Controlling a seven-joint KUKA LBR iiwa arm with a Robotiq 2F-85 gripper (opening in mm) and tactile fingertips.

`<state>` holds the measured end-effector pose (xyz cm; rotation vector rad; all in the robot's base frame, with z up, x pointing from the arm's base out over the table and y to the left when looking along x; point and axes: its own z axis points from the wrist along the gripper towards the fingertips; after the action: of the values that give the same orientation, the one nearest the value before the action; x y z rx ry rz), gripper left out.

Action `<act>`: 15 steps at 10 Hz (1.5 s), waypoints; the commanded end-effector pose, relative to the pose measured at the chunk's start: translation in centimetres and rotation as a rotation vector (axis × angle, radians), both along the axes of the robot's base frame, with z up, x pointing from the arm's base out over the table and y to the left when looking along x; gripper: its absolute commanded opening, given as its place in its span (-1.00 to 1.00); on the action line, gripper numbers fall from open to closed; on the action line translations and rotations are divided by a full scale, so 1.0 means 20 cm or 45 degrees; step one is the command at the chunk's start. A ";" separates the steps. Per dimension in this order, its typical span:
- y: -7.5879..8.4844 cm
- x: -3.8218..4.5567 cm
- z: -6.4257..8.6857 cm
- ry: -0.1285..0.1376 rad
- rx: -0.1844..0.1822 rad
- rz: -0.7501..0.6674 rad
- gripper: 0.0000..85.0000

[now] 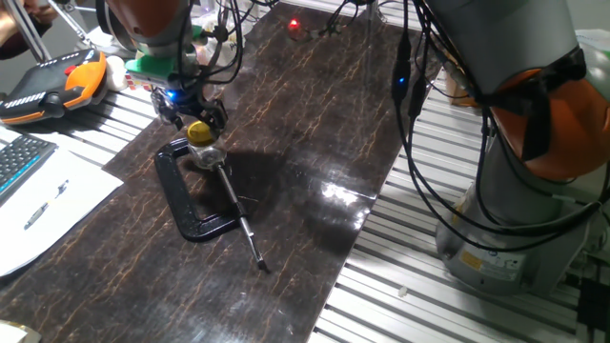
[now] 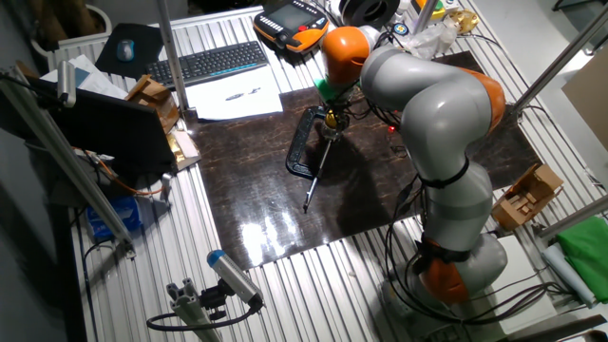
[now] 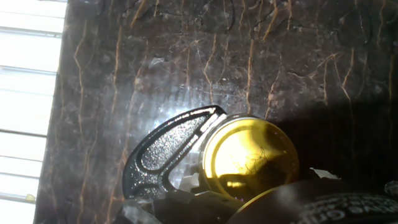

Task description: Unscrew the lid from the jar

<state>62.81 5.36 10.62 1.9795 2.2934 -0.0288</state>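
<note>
Two fingers of the gripper [image 1: 194,120] reach down around the lid [image 1: 198,131] — whether they pinch its rim or stand just off it, I cannot tell. The lid sits on the jar [image 1: 207,152], directly below the fingertips, and the jar is held in the black C-clamp [image 1: 191,195], whose screw handle runs away from the fingers. The lid looks like thin, stiff, smooth metal, likely slippery; I would grip its rim on opposite sides. The glass jar is probably fragile, so squeeze moderately. The arm [image 2: 427,104] arches over the dark table [image 1: 315,114], hand pointing nearly straight down.
</note>
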 end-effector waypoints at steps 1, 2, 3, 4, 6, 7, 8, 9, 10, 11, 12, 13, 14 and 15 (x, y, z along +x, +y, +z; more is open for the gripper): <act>-0.01 -0.001 0.00 -0.001 0.005 -0.002 1.00; -0.01 -0.001 -0.01 -0.002 0.011 -0.016 1.00; -0.01 0.000 -0.01 0.001 0.018 -0.032 1.00; -0.01 0.004 -0.02 0.000 0.025 -0.040 1.00; -0.01 0.012 -0.04 0.000 0.025 -0.045 1.00; 0.00 0.014 -0.04 0.000 0.025 -0.045 1.00; 0.00 0.020 -0.04 -0.001 0.024 -0.049 1.00; 0.00 0.024 -0.05 0.001 0.018 -0.049 1.00; -0.01 0.024 -0.06 0.001 0.020 -0.053 1.00; -0.01 0.023 -0.06 0.003 0.020 -0.055 1.00; -0.01 0.022 -0.06 0.005 0.020 -0.056 1.00; -0.01 0.022 -0.06 0.007 0.016 -0.056 1.00; -0.01 0.022 -0.07 0.007 0.016 -0.054 1.00; -0.01 0.021 -0.07 0.009 0.012 -0.054 1.00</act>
<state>63.22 5.13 9.23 2.0350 2.2591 -0.0298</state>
